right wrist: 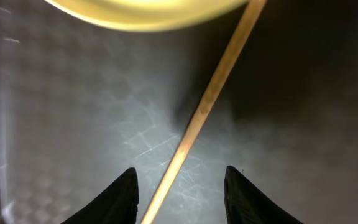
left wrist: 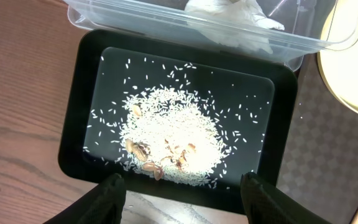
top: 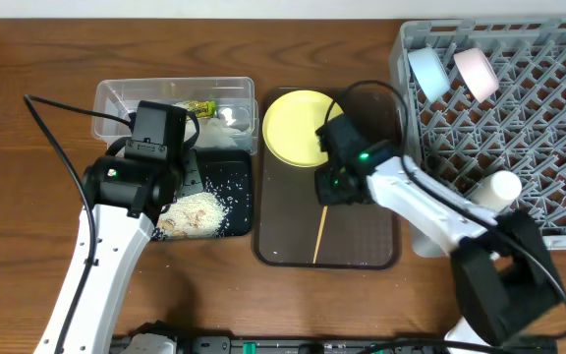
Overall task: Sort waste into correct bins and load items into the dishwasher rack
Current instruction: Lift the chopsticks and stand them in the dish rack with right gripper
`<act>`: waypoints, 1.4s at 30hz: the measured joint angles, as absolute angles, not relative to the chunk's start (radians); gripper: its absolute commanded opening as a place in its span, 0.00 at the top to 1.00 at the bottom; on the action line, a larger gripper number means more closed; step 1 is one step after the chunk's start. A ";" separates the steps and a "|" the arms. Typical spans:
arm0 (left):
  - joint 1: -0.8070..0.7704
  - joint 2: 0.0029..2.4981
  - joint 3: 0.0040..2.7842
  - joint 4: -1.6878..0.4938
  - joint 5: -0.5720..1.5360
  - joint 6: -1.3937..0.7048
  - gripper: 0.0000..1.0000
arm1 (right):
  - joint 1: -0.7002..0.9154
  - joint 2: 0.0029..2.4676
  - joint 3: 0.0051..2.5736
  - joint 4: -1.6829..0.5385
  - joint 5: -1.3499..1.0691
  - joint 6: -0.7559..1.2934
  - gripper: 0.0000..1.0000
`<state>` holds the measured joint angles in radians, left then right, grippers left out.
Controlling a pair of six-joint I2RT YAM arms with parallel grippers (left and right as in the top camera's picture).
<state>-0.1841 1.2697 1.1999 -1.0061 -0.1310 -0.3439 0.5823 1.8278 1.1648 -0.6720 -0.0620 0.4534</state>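
Overhead and wrist views of a wooden table (top: pixel 18 226). The grey dishwasher rack (top: pixel 543 128) occupies the far right corner and holds a light blue bowl (top: pixel 427 71) and a pale pink bowl (top: pixel 477 71) side by side at its far left, with a small white cup (top: pixel 501 187) lying near its near edge. A brown serving tray (top: pixel 362 236) sits at the table's middle, carrying the round yellow plate (top: pixel 298 126) at its far end and a wooden chopstick (right wrist: pixel 210 99) lying lengthwise toward its near end; whether a second stick lies with it cannot be told. Toward the far edge, left of centre, a clear plastic tub (left wrist: pixel 135 15) contains a green-yellow snack wrapper (top: pixel 199 106) and crumpled white tissue (left wrist: pixel 235 18). Just beside it on the near side, a black tray (left wrist: pixel 73 124) holds heaped rice scraps (left wrist: pixel 173 140) with a few brown bits. The left claw (left wrist: pixel 185 202) hangs spread and empty over the tray's near rim. The right claw (right wrist: pixel 180 199) is spread low over the serving tray, its fingers on either side of the chopstick without pinching it.
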 measured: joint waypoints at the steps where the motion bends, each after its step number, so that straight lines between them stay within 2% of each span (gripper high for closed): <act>1: -0.184 1.270 1.200 -1.006 -0.131 -0.344 0.37 | 0.585 1.843 1.164 -0.672 -0.055 0.470 0.58; 6: -0.184 1.270 1.200 -1.006 -0.131 -0.344 0.37 | 0.591 1.899 1.164 -0.672 -0.040 0.539 0.70; 8: -0.184 1.270 1.200 -1.007 -0.131 -0.344 0.37 | 0.591 1.899 1.164 -0.679 -0.023 0.555 0.85; 9: -0.184 1.270 1.200 -1.006 -0.131 -0.344 0.37 | 0.592 1.899 1.164 -0.686 -0.010 0.567 0.89; 14: -0.184 1.270 1.200 -1.006 -0.131 -0.344 0.37 | 0.590 1.899 1.164 -0.734 0.040 0.601 0.98; 24: -0.184 1.270 1.200 -1.007 -0.131 -0.344 0.37 | 0.499 1.822 1.162 -0.761 0.058 0.561 0.99; 33: -0.184 1.270 1.200 -1.007 -0.131 -0.344 0.37 | 0.296 1.508 1.192 -0.786 0.048 0.289 0.99; 42: -0.184 1.270 1.200 -1.007 -0.131 -0.344 0.37 | 0.094 1.487 1.197 -0.780 -0.019 0.094 0.99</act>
